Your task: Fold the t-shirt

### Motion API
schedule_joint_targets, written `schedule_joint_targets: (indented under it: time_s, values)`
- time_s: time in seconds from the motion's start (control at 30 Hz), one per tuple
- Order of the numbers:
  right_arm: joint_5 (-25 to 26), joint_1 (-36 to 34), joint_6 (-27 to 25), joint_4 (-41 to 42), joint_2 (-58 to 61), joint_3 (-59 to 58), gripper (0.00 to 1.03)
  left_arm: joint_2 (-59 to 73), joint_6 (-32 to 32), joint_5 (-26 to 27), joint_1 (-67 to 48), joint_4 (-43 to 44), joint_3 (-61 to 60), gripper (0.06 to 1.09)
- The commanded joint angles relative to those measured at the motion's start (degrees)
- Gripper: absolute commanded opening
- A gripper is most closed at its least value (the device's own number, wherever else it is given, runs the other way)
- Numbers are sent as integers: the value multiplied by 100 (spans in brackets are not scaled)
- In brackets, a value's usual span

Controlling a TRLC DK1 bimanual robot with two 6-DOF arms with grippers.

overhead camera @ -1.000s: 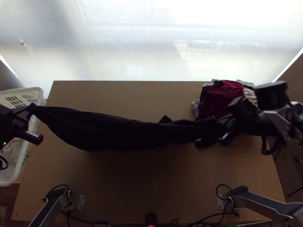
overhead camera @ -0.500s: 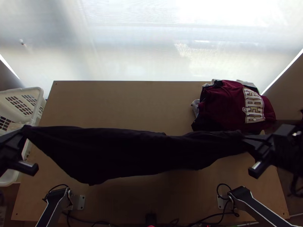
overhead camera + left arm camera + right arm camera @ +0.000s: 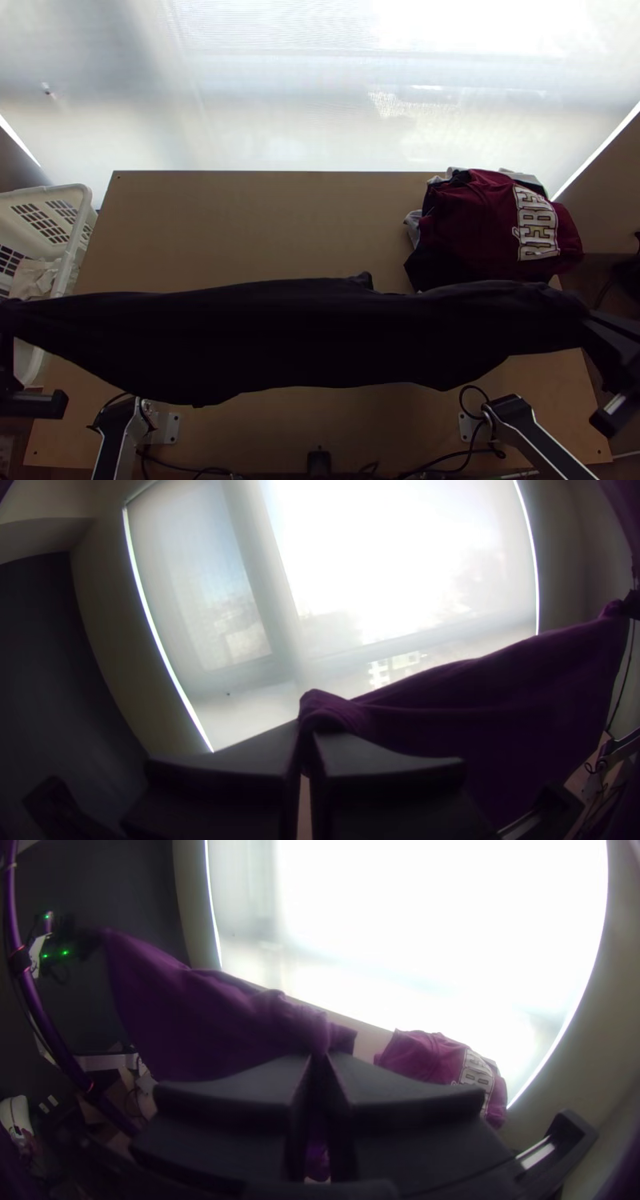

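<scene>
The dark t-shirt (image 3: 320,336) hangs stretched across the table in the top view, held up between both grippers, its lower edge uneven. At the far left, my left gripper (image 3: 8,352) holds one end of it; my right gripper (image 3: 612,344) has the other end at the far right. Purple-looking in the left wrist view, the t-shirt (image 3: 507,707) runs from a bunched bit pinched by the left gripper (image 3: 305,743). In the right wrist view, the right gripper (image 3: 321,1070) is shut on a bunched part of the t-shirt (image 3: 200,1020).
A maroon garment with lettering (image 3: 496,224) lies on other clothes at the table's back right. The white basket (image 3: 76,200) with pale cloth inside stands beside the left edge. Bare tabletop (image 3: 264,224) shows behind the held t-shirt.
The t-shirt has come nearer the table's front edge and is stretched wider. The right gripper has moved right and toward the front; the left one has moved left and also toward the front.
</scene>
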Motion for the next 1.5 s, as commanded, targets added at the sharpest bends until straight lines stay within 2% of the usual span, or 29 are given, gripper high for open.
schedule_joint_targets:
  time_s: [0.0,0.13,0.23,0.37,0.53,0.63,0.73,0.9,0.97,1.13,1.23,1.3,1.37,1.4,1.47]
  values:
    - [-2,-153,142,-19,-662,-412,3,-504,-86,-43,254,-204,-67,10]
    - [-46,-109,151,-11,-1444,-1985,3,-1075,-86,-34,289,-230,-999,10]
    - [-90,128,107,218,-1348,-2680,3,-1102,-15,-8,350,-37,-1702,10]
    - [-213,726,-104,684,-451,-3594,3,-847,240,124,350,482,-2775,10]
    - [-205,805,-711,2187,1359,-4042,3,-328,248,133,315,1949,-4242,10]
    - [-213,726,-1018,2723,2792,-3611,3,393,196,54,60,2872,-4682,10]
    - [-205,673,-1370,3065,4277,-2961,3,1096,187,-421,-634,3681,-4945,10]
    - [-213,418,-1528,3022,6668,-1106,3,2221,187,-1265,-1944,5272,-5605,10]
    - [-213,401,-1528,2837,7353,-351,3,2801,90,-1274,-2111,5702,-5561,10]
    - [-152,304,-1519,2793,8294,546,3,3996,20,-1318,-2190,6564,-5385,10]
    - [-46,120,-1308,2837,8663,1056,3,4620,-6,-1388,-1917,6827,-5148,9]
    - [-46,14,-1133,2925,8918,1328,3,4980,20,-1678,-1891,7073,-5183,9]
    - [6,14,-1185,2863,9208,1645,3,5227,81,-1933,-1829,7662,-5332,9]
    - [296,40,-1212,2916,9252,1759,3,5341,108,-2056,-1733,8023,-5332,9]
    - [437,23,-1177,3215,9296,1987,3,5525,55,-2179,-1548,8146,-5042,9]
